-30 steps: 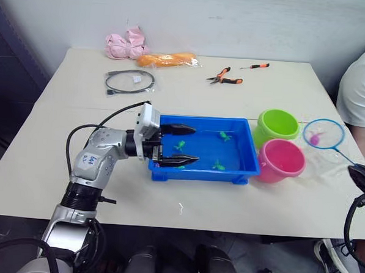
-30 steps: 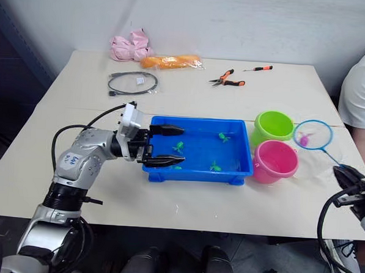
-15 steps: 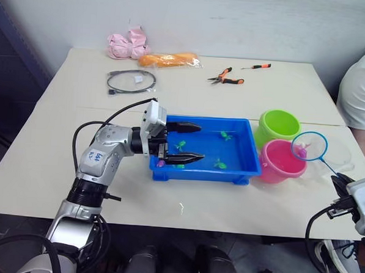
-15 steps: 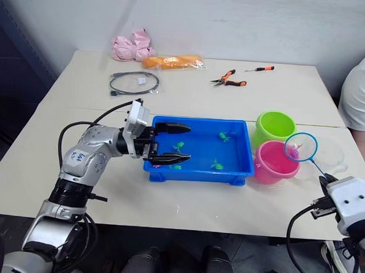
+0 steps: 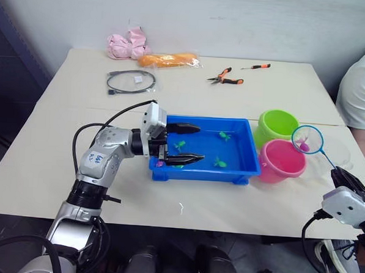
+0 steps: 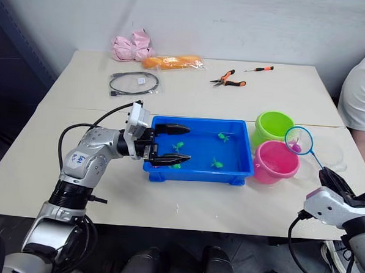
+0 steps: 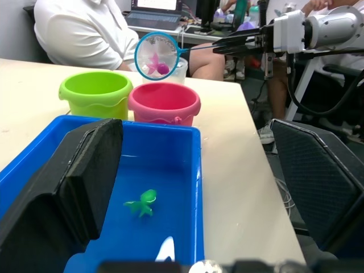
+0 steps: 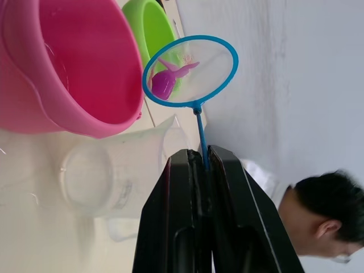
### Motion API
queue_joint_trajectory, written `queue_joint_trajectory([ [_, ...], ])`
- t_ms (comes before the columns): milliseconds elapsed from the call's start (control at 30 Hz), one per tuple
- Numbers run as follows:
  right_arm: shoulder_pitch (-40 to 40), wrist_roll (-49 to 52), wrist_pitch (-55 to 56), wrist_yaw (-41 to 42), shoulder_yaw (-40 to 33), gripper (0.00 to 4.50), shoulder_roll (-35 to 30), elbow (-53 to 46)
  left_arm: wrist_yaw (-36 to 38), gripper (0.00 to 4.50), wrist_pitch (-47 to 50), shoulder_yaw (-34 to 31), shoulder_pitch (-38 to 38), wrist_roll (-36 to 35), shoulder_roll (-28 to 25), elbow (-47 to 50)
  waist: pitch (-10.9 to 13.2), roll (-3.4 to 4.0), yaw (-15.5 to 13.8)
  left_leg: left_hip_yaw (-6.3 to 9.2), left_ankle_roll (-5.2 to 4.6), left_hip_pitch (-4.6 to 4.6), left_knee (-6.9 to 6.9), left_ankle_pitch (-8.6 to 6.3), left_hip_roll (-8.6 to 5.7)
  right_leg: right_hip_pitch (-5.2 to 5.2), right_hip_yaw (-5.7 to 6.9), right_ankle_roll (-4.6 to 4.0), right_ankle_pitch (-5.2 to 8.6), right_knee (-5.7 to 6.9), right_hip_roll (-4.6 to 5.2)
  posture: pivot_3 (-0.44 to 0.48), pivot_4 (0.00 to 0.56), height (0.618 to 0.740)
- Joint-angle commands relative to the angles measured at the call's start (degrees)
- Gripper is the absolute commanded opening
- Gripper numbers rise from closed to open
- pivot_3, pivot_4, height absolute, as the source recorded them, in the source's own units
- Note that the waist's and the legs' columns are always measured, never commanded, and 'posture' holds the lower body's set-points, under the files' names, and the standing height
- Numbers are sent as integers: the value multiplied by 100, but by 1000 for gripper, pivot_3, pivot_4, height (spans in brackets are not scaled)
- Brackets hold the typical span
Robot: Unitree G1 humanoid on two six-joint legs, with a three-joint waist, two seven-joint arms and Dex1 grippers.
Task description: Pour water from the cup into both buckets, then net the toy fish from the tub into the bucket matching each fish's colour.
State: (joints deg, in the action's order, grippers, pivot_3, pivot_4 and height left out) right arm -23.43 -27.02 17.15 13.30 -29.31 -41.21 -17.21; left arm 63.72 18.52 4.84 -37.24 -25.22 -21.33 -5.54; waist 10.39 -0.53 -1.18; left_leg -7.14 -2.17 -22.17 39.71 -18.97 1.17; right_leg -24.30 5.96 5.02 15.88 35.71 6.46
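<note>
Pink fish (image 8: pixel 166 81): in net (image 8: pixel 190 71) — light, loose; keep hoop level.
Right gripper (image 8: pixel 200 165): clamped on thin handle.
Left gripper (image 5: pixel 183 142): agape, empty — over tub (image 5: pixel 245 165).

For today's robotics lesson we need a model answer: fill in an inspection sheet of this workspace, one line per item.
Surface: beige table, wet in places.
Job's things: blue tub holds green fish; green bucket and pink bucket stand beside it; clear cup lies by the pink bucket; net carries a pink fish.
Clutter: pliers, screwdriver, orange packet, pink bag.
Grippers: left gripper open over the tub; right gripper shut on the net's handle.
Cables: coiled black cable.
Surroundings: seated person at the table's right.
</note>
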Motion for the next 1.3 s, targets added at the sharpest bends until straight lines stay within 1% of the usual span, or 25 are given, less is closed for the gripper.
queue_joint_trajectory([
  [33,8,-478,253,-412,-92,0,-65,24,25,4442,-215,-49,-77,68,-48,-40,0,0,-5,0,0,0,0,0,0,0,0,0,0,0,0,0,150,740],
  [100,-24,-648,318,-554,-105,0,-27,33,28,4442,-247,-73,-60,78,-69,-62,0,0,-5,0,0,0,0,0,0,0,0,0,0,0,0,0,150,740],
  [200,-43,-646,317,-520,-44,0,-4,38,52,4442,-256,-94,-61,59,-96,-100,0,0,0,0,1,0,0,1,1,0,0,0,0,0,-1,0,150,740],
  [300,-24,-812,421,-656,-79,0,-15,-62,228,4442,-356,-102,-35,94,-270,-181,0,0,3,0,2,0,0,2,1,0,0,0,0,2,-1,0,150,740],
  [433,-93,-797,406,-548,-17,0,-27,23,339,4442,-452,-113,-74,80,-374,-304,0,0,11,1,3,1,0,2,3,0,0,-2,1,2,-3,0,150,740],
  [667,37,-854,378,-512,170,0,-35,3,388,4442,-521,-174,-159,-75,-209,-378,0,0,0,0,1,1,1,3,1,0,0,-2,1,5,-1,0,150,740],
  [767,159,-803,134,-571,-24,0,52,-96,385,4442,-509,-171,-170,-72,-160,-360,0,0,4,1,1,1,1,3,1,0,0,-2,1,5,-2,0,150,740],
  [867,172,-812,65,-580,188,0,179,-74,322,4442,-459,-140,-121,-82,-77,-301,0,0,6,1,2,1,1,4,1,0,0,-2,1,7,-2,0,150,740],
  [967,212,-839,-73,-666,74,0,283,-157,338,4442,-529,-80,-157,-23,7,-319,0,0,1,1,2,1,1,4,1,0,0,-2,1,8,-2,0,150,740],
  [1067,-46,-839,150,-572,191,0,299,-310,310,4442,-532,-82,-189,1,71,-333,0,0,-2,1,1,1,1,5,-1,0,-1,-2,1,8,-1,0,150,740],
  [1167,-142,-820,-15,-669,-13,0,418,-304,311,4442,-533,-76,-196,14,89,-333,0,0,2,3,1,1,1,5,1,0,0,-2,2,7,-3,0,150,740],
  [1233,-218,-818,96,-618,60,0,398,-383,292,4442,-512,-75,-197,10,105,-322,0,0,2,2,1,1,2,5,0,0,-1,-2,2,8,-2,0,150,740],
  [1300,-193,-811,-18,-737,-115,0,436,-356,297,4442,-507,-61,-201,17,106,-324,0,0,4,2,1,2,1,5,-1,0,-2,-2,2,10,-2,0,150,740],
])
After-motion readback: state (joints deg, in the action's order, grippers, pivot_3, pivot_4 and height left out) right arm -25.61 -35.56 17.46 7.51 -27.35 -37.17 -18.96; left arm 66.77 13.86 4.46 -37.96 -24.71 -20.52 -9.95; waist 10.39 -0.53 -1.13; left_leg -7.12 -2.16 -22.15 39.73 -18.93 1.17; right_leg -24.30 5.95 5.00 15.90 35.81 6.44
